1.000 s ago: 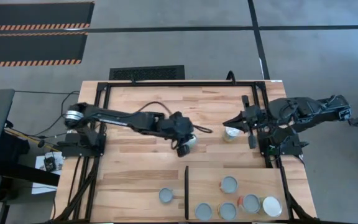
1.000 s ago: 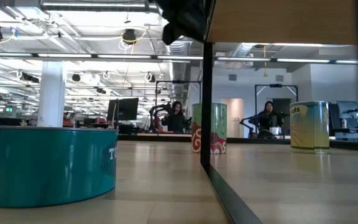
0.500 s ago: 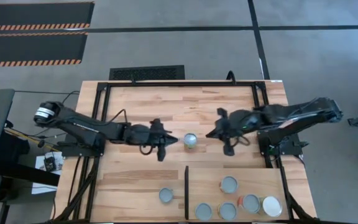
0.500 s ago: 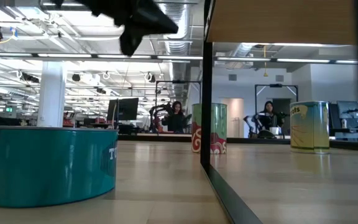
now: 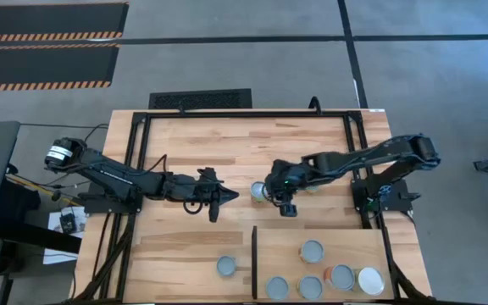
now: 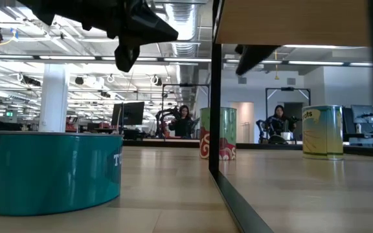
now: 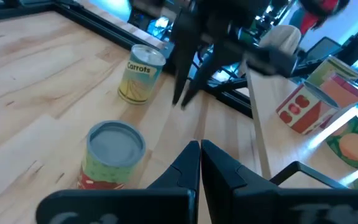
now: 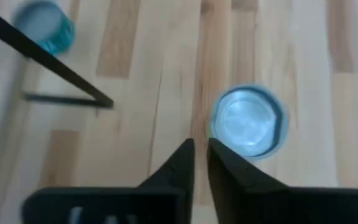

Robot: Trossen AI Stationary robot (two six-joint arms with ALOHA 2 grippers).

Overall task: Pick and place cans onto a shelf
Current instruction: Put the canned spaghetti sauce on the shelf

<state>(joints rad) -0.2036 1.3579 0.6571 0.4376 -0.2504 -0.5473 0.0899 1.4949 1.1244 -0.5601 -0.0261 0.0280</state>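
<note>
A green-labelled can (image 5: 258, 191) stands upright on the tabletop between my two grippers, touched by neither. My left gripper (image 5: 227, 196) is shut and hovers just left of it. My right gripper (image 5: 280, 203) hangs just right of it and points down at a slant. Its fingers stand a narrow gap apart, and the can (image 8: 248, 121) is beside them, not between them. A yellow Carrots can (image 7: 143, 73) stands farther right. The shelf (image 5: 346, 239), with its black divider (image 5: 253, 263), carries several cans.
A teal can (image 5: 226, 267) stands on the tabletop left of the divider, close to the near edge, and looms large in the low view (image 6: 50, 171). A black frame (image 5: 142, 152) runs around the table. Bare wood lies at the far side.
My left gripper has drawn back from the green-labelled can toward the table's left, leaving the can upright where it was. My right gripper has swung down and toward the table's left, past the Carrots can, and now stands beside the green-labelled can.
</note>
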